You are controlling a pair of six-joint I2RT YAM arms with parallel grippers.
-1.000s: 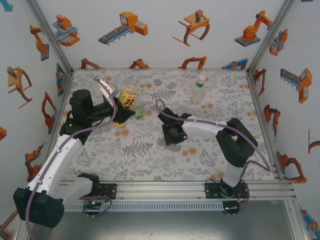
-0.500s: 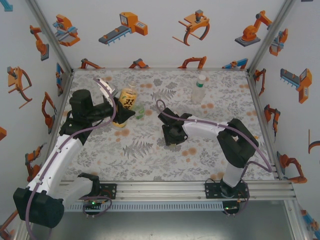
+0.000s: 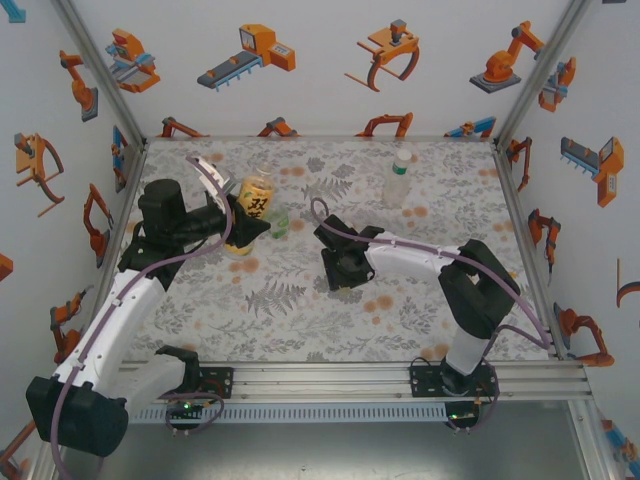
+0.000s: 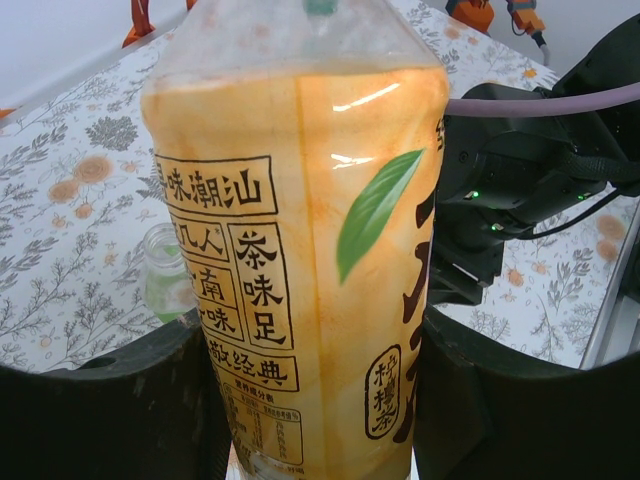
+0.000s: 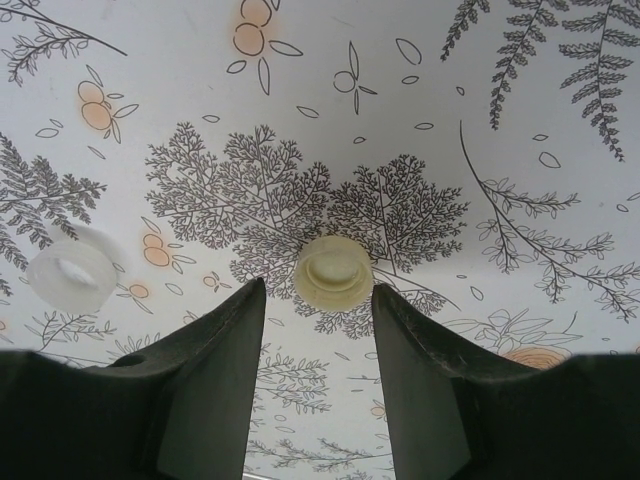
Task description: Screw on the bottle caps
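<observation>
My left gripper (image 4: 315, 385) is shut on the yellow bottle (image 4: 300, 240), which is held up in the air above the table's back left (image 3: 255, 203). Its neck is cut off at the top of the left wrist view. Just beside it stands the short green-tinted bottle (image 4: 168, 275), its neck open (image 3: 279, 222). The clear bottle with the white-green label (image 3: 398, 178) stands at the back right. My right gripper (image 5: 318, 300) hangs open low over the cloth at mid-table (image 3: 340, 268). A pale yellow cap (image 5: 333, 270) lies open side up just ahead of its fingertips. A translucent white cap (image 5: 72, 275) lies off to the left.
The floral tablecloth (image 3: 300, 320) covers the table, walled by printed panels on three sides. In the left wrist view, the right arm's black body (image 4: 520, 190) sits close behind the yellow bottle. A metal rail (image 3: 400, 375) runs along the near edge.
The right gripper has edged slightly to the left over the cloth. The left arm and the yellow bottle have stayed where they were.
</observation>
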